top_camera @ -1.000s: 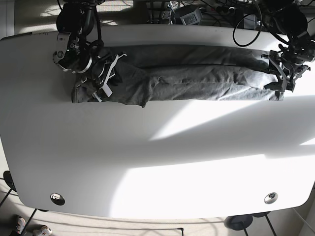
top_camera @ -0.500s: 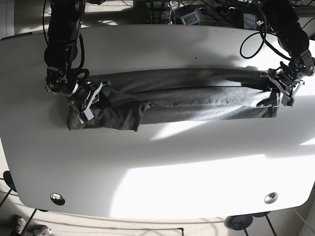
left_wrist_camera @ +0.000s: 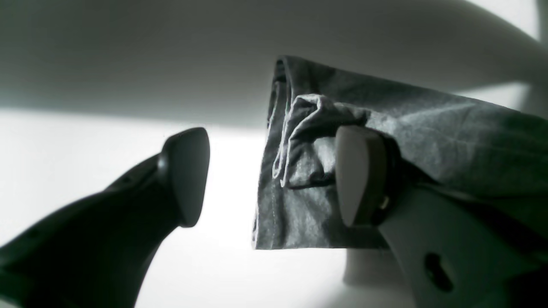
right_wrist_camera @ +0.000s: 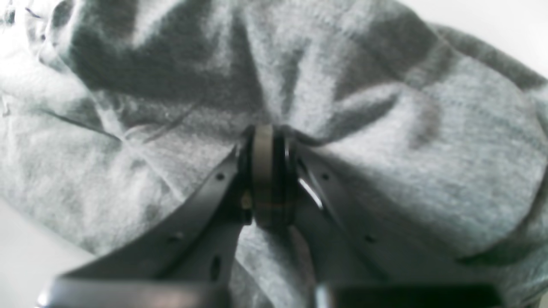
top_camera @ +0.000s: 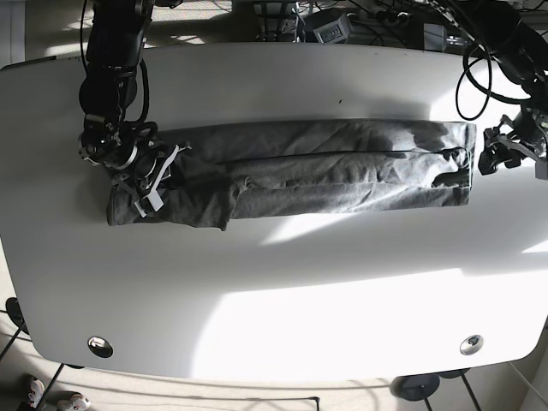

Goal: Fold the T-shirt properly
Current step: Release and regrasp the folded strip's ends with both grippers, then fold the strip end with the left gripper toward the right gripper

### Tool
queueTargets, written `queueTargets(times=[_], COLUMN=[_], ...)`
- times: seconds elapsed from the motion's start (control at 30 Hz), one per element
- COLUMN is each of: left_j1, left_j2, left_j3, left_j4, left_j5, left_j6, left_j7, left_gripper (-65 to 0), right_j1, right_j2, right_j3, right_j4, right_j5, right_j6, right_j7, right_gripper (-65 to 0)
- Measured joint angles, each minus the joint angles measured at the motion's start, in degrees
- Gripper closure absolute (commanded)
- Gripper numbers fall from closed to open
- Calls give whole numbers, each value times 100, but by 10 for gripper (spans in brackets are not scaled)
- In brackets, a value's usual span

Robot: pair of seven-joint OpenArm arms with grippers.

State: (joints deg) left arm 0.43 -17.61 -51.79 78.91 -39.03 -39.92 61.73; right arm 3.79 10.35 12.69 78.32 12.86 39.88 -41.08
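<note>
Left gripper (left_wrist_camera: 274,175) fingers spread wide, both pads clear of the T-shirt (top_camera: 325,167); right gripper (right_wrist_camera: 269,179) fingers pinch its fabric.

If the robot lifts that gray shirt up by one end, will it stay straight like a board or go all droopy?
Probably droopy. The T-shirt lies creased and wrinkled on the table, and it bunches where the right gripper pinches it. It likely weighs little. At the open left gripper its thin layers curl loosely.
</note>
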Motion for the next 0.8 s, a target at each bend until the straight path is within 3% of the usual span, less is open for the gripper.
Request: queueTargets(times=[0.2, 0.43, 0.47, 0.6, 0.7, 0.8], left_j1=[-181, -168, -173, -157, -136, -15], left_j2=[-2, -9, -11, 11, 33, 4], left_j3=[79, 1084, 1123, 1163, 1178, 1633], left_j4=[-933, -1121, -1121, -1121, -879, 188], left_j5=[-2, -50, -52, -2, 33, 247], left_j6=[4, 2, 2, 4, 501, 699], left_j7=[-9, -601, -610, -693, -726, -717], left_gripper=[-429, -425, -408, -79, -60, -54], right_j1=[0, -107, -111, -133, -190, -203], right_j2=[0, 15, 15, 37, 46, 46], right_j3=[0, 7, 4, 0, 0, 0], right_j4=[0, 7, 7, 4, 4, 7], right_j5=[0, 354, 413, 492, 538, 540], right_j6=[0, -24, -24, -24, -22, -20], right_j7=[-2, 22, -9, -9, 17, 33], right_gripper=[-30, -30, -30, -30, -30, -30])
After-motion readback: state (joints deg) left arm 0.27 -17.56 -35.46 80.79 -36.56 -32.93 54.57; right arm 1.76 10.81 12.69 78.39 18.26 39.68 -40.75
